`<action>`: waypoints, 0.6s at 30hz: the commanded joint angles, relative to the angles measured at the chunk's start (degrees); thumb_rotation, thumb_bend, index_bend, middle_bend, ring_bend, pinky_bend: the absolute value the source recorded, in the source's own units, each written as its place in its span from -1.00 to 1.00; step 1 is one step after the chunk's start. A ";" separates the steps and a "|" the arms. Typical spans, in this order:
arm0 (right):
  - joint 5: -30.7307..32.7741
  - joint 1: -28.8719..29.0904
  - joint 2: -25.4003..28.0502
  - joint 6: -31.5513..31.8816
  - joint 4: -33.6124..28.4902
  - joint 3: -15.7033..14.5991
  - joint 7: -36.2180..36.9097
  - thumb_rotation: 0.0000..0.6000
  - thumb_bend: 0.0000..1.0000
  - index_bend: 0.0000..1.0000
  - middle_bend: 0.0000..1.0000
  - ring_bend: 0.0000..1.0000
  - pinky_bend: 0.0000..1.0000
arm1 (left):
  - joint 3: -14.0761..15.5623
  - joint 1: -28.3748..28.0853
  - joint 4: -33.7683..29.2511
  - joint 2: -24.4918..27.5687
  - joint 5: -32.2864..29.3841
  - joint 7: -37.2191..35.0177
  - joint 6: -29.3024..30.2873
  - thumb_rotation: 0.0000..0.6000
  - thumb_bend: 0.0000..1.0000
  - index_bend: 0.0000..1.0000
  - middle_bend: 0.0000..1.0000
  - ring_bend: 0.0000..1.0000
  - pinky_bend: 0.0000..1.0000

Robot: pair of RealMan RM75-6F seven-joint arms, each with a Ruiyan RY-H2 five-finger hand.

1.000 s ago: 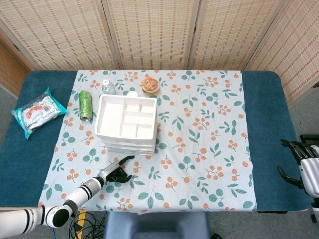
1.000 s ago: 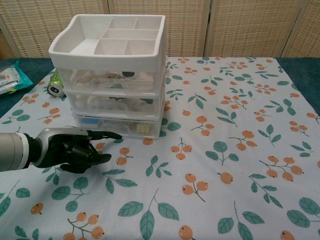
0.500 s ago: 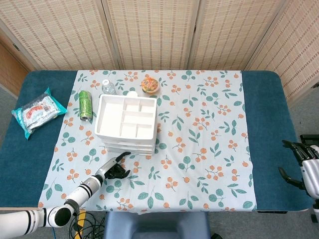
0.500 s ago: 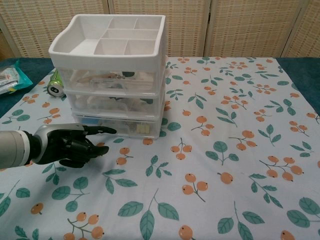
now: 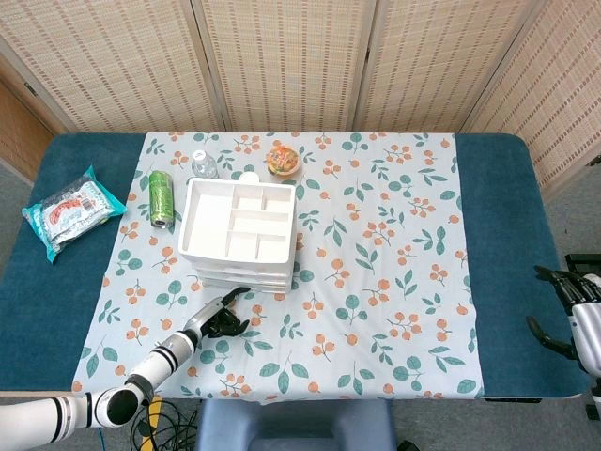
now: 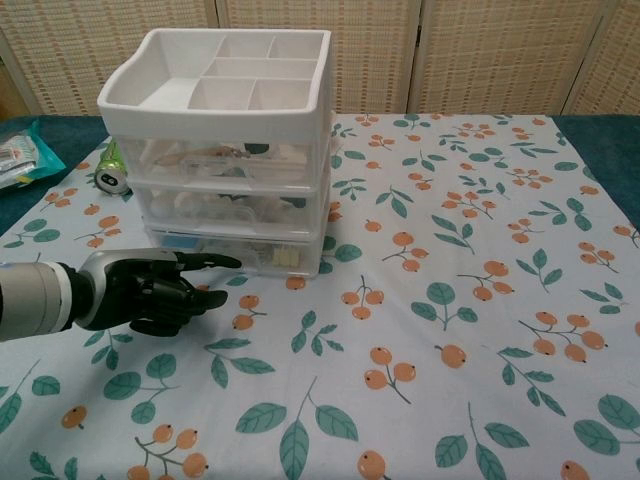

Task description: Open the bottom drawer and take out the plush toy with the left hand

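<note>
Clear plastic fronts the shut bottom drawer [image 6: 235,252]; the left hand [image 6: 150,290], empty, one finger extended and the rest curled, reaches toward it. Next judged: hook and pull.

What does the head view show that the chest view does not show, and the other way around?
Only the head view shows the right hand, off the far right table edge, a clear bottle and an orange-lidded cup behind the drawer unit, and the whole snack packet.

Only the chest view shows the three drawer fronts: the bottom drawer is closed, with one extended finger of the left hand reaching toward it.

Both show the left hand, the drawer unit's divided top tray, the green can and the floral tablecloth.
</note>
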 commanded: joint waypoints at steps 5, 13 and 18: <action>0.11 -0.15 -0.08 0.03 0.23 0.01 0.19 1.00 -0.33 -0.72 -0.46 -0.53 -0.55 | -0.92 -0.01 0.23 -0.66 -0.95 -0.11 -1.21 1.00 -0.10 -1.00 0.91 1.00 1.00; 0.32 -0.48 -0.15 0.16 0.55 -0.03 0.51 1.00 -0.33 -0.72 -0.46 -0.53 -0.55 | -2.65 0.32 0.40 -0.90 -1.68 -2.28 -4.42 1.00 -0.10 -1.00 0.91 1.00 1.00; 0.49 -0.70 -0.28 0.31 0.81 -0.01 0.74 1.00 -0.33 -0.72 -0.46 -0.53 -0.56 | -3.84 0.72 0.57 -0.96 -2.31 -4.14 -6.63 1.00 -0.10 -1.00 0.90 1.00 1.00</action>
